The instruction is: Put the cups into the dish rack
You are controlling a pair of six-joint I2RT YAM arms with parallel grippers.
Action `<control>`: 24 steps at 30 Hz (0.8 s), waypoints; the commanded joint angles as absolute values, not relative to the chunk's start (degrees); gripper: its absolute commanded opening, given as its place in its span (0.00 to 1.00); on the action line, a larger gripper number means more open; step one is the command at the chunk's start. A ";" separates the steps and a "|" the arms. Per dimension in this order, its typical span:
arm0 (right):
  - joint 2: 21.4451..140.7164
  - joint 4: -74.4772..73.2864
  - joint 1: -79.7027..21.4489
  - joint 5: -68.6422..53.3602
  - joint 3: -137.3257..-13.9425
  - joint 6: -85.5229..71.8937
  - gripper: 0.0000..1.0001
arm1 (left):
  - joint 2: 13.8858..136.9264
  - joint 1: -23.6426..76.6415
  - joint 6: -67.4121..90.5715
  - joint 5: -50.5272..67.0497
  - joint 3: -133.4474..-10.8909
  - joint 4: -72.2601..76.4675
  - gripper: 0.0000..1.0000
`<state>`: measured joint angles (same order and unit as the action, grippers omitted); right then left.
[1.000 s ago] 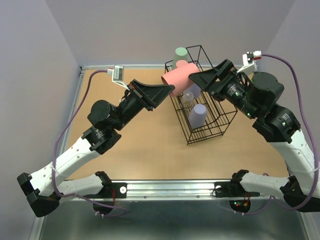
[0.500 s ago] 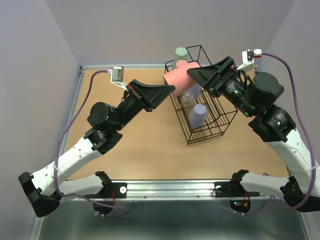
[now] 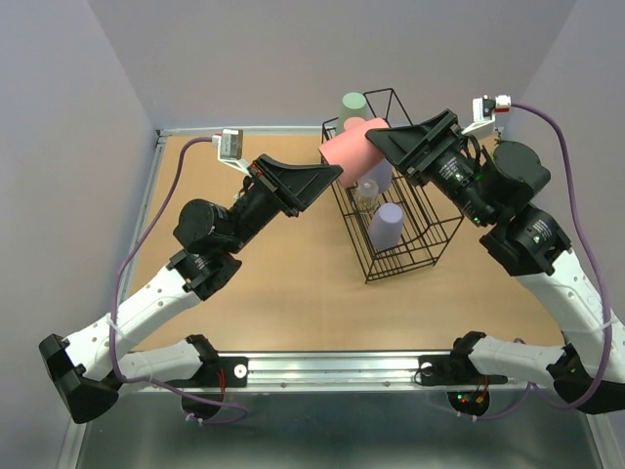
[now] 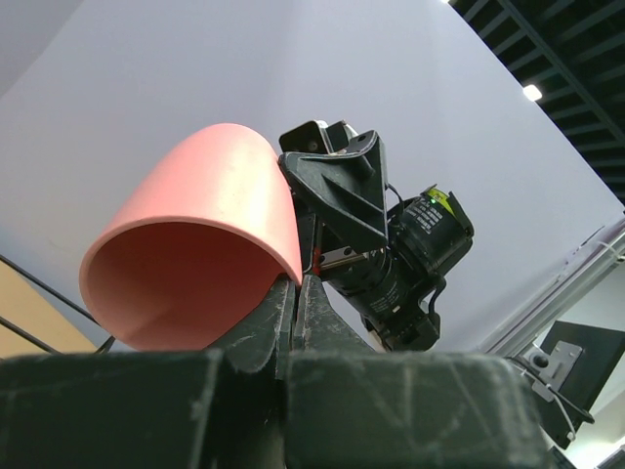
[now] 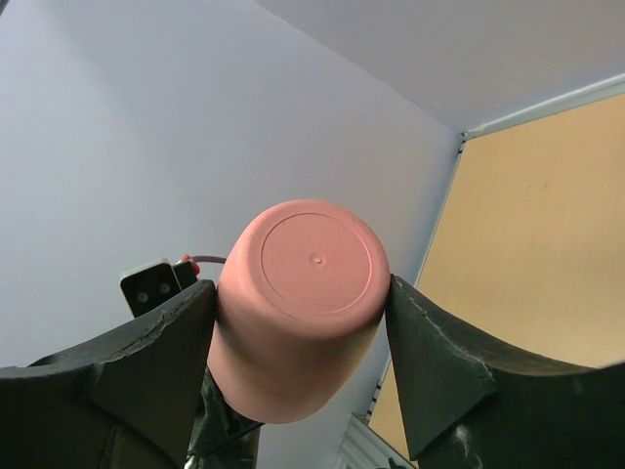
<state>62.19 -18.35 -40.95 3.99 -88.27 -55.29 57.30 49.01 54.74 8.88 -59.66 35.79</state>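
Above the dish rack (image 3: 410,246), left fingers (image 4: 266,327) and right fingers (image 5: 435,366) both clamp the salmon cup (image 3: 347,149); likely a handover, so left should release.

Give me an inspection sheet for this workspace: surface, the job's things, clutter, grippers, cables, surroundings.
Surface: brown tabletop, with a metal rail along the near edge.
Job's things: black wire dish rack standing a little right of centre. It holds a pale green cup, two lavender cups and a clear cup. A second salmon-red cup is partly hidden. The held salmon-red cup lies sideways in the air over the rack's left edge.
Clutter: nothing seen.
Grippers: left gripper pinches the held cup's rim wall. Right gripper has its fingers against both sides of the base end.
Cables: purple cables loop outward from each wrist.
Surroundings: plain pale walls.
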 commanded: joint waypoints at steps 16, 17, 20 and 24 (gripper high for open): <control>62.58 -12.75 -41.22 2.64 -86.57 -56.86 0.83 | 56.42 49.13 55.99 13.10 -58.10 41.13 0.00; 62.58 -12.66 -41.31 2.64 -86.66 -56.87 0.83 | 56.43 49.13 55.90 13.10 -58.10 41.13 0.00; 62.84 -12.30 -41.31 2.46 -86.84 -57.22 0.71 | 56.42 49.13 55.90 12.92 -58.10 40.87 0.00; 62.93 -12.04 -41.31 2.29 -87.27 -57.39 0.49 | 56.25 49.13 55.81 12.39 -58.01 40.52 0.00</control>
<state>63.18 -15.79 -40.91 3.57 -87.15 -56.99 57.25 49.01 56.05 11.57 -58.08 37.47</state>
